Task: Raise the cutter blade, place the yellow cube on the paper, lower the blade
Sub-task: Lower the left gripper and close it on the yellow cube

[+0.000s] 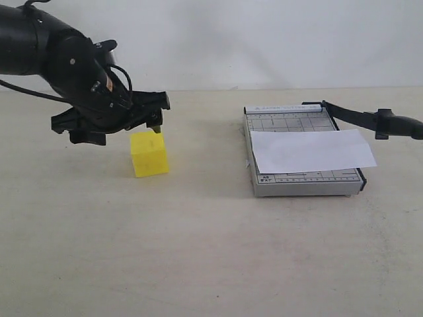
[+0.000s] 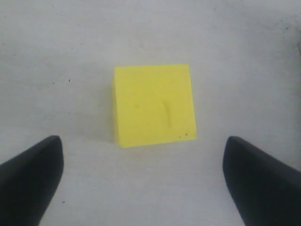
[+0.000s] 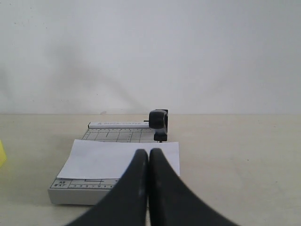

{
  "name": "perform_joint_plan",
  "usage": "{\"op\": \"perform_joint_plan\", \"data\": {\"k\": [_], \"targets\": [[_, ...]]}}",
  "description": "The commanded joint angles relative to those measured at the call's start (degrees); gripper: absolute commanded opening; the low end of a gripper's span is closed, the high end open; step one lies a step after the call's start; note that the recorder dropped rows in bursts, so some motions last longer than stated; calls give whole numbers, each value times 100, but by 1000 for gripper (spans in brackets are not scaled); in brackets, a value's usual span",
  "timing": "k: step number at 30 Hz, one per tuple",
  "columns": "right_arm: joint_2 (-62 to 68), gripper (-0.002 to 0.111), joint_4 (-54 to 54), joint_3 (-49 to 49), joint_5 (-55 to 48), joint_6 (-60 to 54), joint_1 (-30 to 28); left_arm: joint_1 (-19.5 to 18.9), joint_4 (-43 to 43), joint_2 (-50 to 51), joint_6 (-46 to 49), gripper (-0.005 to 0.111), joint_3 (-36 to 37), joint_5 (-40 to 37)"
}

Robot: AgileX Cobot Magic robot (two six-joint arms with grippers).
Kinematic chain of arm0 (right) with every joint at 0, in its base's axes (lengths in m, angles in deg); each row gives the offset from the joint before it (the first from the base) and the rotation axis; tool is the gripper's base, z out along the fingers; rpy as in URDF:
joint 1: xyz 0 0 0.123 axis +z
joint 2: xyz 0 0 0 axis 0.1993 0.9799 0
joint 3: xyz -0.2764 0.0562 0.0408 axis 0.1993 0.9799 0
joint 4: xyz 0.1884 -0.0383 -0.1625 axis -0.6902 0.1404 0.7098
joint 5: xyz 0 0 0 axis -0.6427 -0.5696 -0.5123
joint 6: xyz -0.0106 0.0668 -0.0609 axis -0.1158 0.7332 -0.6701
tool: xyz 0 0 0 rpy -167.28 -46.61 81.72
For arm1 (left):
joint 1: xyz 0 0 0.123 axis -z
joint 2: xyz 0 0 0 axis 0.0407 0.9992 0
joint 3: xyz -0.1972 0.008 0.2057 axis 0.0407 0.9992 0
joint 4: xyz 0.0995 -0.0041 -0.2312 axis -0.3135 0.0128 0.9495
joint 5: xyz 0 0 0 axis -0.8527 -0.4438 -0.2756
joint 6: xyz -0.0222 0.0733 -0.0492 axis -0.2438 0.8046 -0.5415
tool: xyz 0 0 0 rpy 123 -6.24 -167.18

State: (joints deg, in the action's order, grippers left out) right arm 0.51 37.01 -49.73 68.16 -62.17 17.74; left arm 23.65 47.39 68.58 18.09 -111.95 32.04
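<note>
The left gripper hangs wide open over the yellow cube, which sits well left of the trimmer, ready to grasp it; the blade looks lifted clear of the paper, and the right gripper facing the trimmer is closed, empty

Gripper over yellow cube (jaws spread), blade raised

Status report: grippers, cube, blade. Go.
Left gripper open over yellow cube, no grip. Right gripper shut, empty, facing trimmer. Cutter blade up, paper bare. Nothing between cube and paper.
</note>
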Motion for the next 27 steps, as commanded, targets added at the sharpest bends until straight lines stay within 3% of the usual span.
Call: {"op": "perform_joint_plan", "data": {"k": [1,27], "targets": [[-34,0,9,-5,4,27,8,1,-45,305,313,86,-427,-354],[-34,0,9,-5,4,27,8,1,379,1072,294,86,-1337,-934]]}}
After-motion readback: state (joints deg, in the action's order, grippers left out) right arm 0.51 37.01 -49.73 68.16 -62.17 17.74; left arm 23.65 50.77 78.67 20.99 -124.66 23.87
